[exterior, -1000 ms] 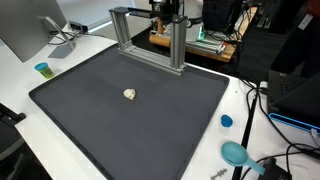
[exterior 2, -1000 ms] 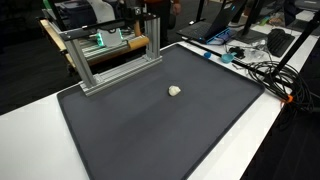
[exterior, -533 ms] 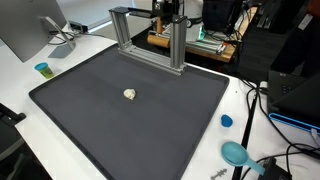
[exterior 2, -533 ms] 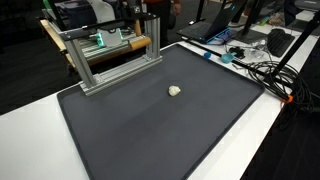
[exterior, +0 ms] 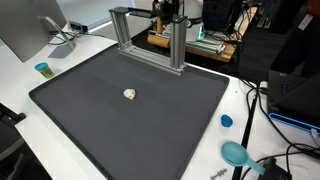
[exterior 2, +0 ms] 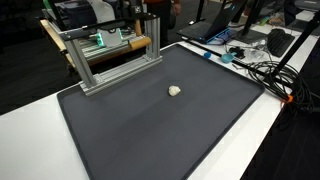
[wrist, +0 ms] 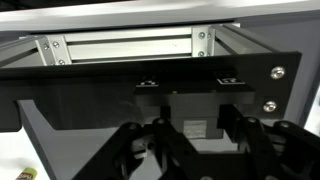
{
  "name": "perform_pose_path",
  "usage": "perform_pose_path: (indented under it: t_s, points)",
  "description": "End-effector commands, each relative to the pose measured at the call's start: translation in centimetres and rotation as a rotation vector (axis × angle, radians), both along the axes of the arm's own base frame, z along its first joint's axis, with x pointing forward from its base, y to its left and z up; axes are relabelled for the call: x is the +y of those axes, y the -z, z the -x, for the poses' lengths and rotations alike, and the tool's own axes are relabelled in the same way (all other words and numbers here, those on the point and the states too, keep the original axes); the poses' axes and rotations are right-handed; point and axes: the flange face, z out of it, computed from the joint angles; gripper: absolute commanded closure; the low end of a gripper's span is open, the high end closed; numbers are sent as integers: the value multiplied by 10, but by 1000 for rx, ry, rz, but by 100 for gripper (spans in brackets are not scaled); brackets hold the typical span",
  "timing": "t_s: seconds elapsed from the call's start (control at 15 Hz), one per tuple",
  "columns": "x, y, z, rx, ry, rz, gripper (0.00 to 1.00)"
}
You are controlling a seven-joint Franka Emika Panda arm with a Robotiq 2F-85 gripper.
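Hand (wrist: 195,152) near frame (wrist: 120,45) (wrist view clearest)

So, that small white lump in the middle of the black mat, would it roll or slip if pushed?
The white lump looks small and crumpled, so it is probably light and may give under a squeeze. Its uneven shape suggests it would tumble rather than roll far. The mat looks matte, so it would likely not slide far.

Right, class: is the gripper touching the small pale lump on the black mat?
Apart. Both exterior views show the pale lump lying alone in the middle of the black mat, with the gripper up by the metal frame at the mat's edge.
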Motion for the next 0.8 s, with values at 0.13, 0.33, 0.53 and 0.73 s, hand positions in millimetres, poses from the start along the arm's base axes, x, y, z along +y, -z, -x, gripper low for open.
perform_pose_path:
  t_s: [0.13,0.33,0.53,0.73]
  points:
    - [4,5,5,57,-18,-3,30]
    - [7,4,3,83,-56,-11,58]
    - [4,1,0,91,-74,-12,74]
    - [5,0,-4,105,-78,-18,79]
